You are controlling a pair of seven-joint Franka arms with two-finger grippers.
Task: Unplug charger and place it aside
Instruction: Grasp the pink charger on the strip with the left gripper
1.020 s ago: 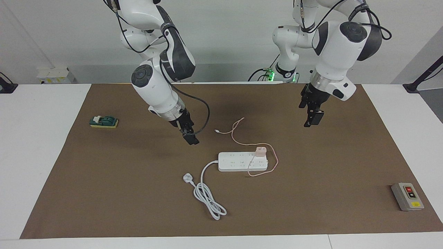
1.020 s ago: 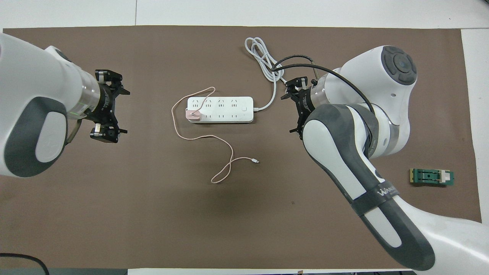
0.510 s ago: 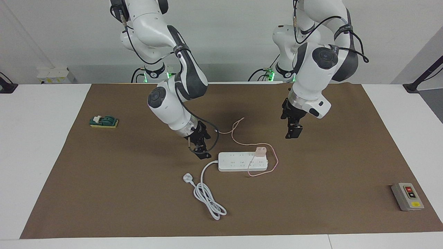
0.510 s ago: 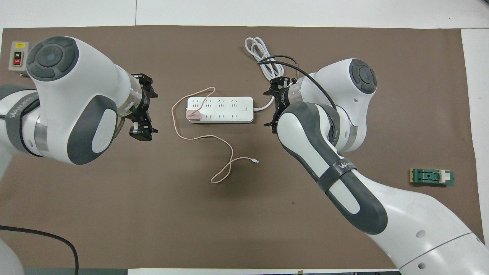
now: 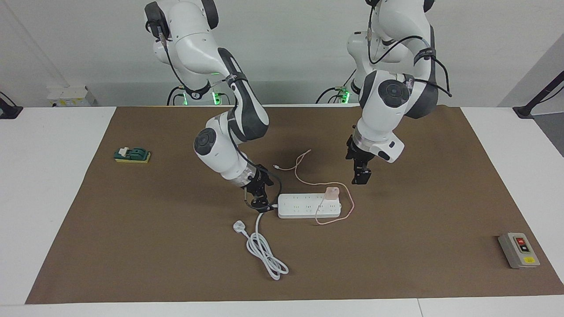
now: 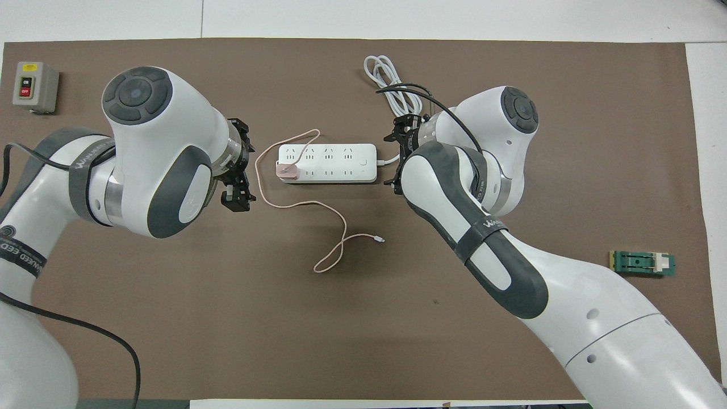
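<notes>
The pale pink charger (image 5: 332, 192) (image 6: 285, 170) is plugged into the white power strip (image 5: 304, 207) (image 6: 335, 165), at the strip's end toward the left arm. Its thin pink cable (image 5: 304, 176) (image 6: 335, 216) loops over the mat and ends nearer the robots. My left gripper (image 5: 360, 176) (image 6: 247, 167) hangs open over the mat just off the charger's end of the strip, touching nothing. My right gripper (image 5: 260, 201) (image 6: 393, 154) is open and low at the strip's other end, where the thick white cord leaves it.
A white three-pin plug with its coiled cord (image 5: 264, 248) (image 6: 392, 85) lies farther from the robots than the strip. A green and yellow block (image 5: 132, 155) (image 6: 642, 264) sits toward the right arm's end, a grey switch box (image 5: 518, 250) (image 6: 35, 86) toward the left arm's end.
Both arms have come in toward the power strip and dropped lower. The right gripper reached the cord end, the left one closed in on the charger end. Charger and strip have not moved.
</notes>
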